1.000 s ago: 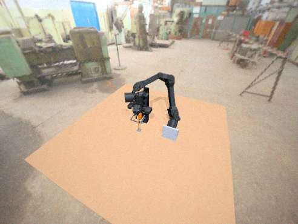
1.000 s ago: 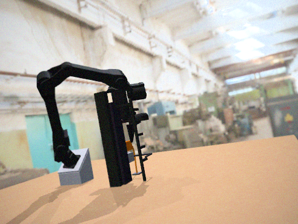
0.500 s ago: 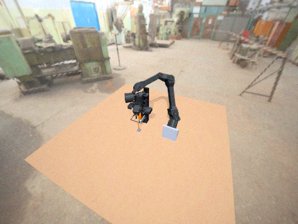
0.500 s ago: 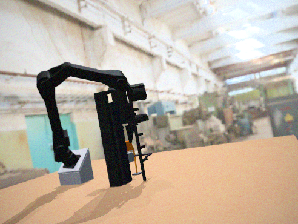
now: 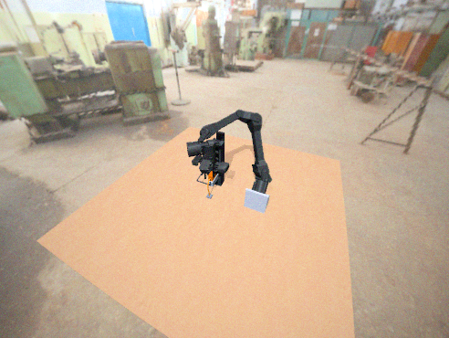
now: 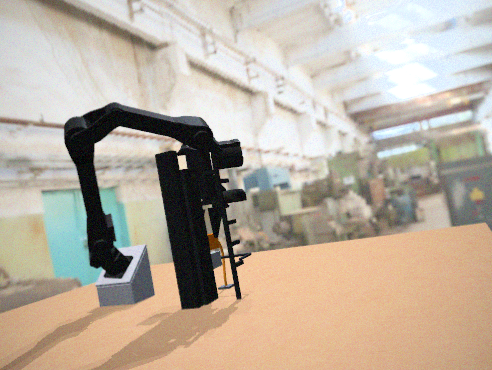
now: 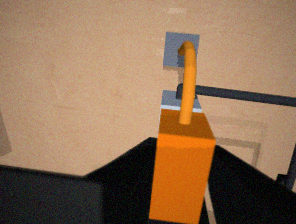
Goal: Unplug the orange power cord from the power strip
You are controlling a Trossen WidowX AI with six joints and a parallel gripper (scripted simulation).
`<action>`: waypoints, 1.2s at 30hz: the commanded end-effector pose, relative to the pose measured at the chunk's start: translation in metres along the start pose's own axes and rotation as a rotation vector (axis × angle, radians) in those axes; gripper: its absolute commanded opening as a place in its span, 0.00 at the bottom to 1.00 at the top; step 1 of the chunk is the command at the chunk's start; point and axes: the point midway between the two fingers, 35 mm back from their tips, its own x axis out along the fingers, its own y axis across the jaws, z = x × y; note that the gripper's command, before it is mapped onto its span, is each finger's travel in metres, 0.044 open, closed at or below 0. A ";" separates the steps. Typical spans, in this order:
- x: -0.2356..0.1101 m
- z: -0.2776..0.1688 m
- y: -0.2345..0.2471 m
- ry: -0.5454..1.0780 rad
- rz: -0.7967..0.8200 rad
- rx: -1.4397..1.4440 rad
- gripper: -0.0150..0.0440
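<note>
The pincer [image 7: 180, 200] grips the orange plug [image 7: 181, 170]. Its orange cord [image 7: 187, 82] runs ahead to a grey block [image 7: 172, 47].

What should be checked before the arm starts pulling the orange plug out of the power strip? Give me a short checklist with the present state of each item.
1. Gripper shut on the orange plug: ok; the dark fingers flank the plug body on both sides in the wrist view.
2. Plug centred between the fingers: ok, it sits about midway.
3. Orange cord free of the fingers: ok; it runs from the plug's end to a small grey block on the mat.
4. Plug seated in the power strip: cannot tell; the gripper hides the socket.
5. Strip standing upright: ok in the exterior view.
6. Thin dark frame beside the strip clear of the pull path: cannot tell.
</note>
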 end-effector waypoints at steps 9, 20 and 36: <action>-0.006 0.031 -0.002 -0.032 -0.007 -0.001 0.25; -0.010 0.048 -0.001 -0.033 -0.007 -0.002 0.25; -0.008 0.052 -0.002 -0.030 -0.007 -0.003 0.97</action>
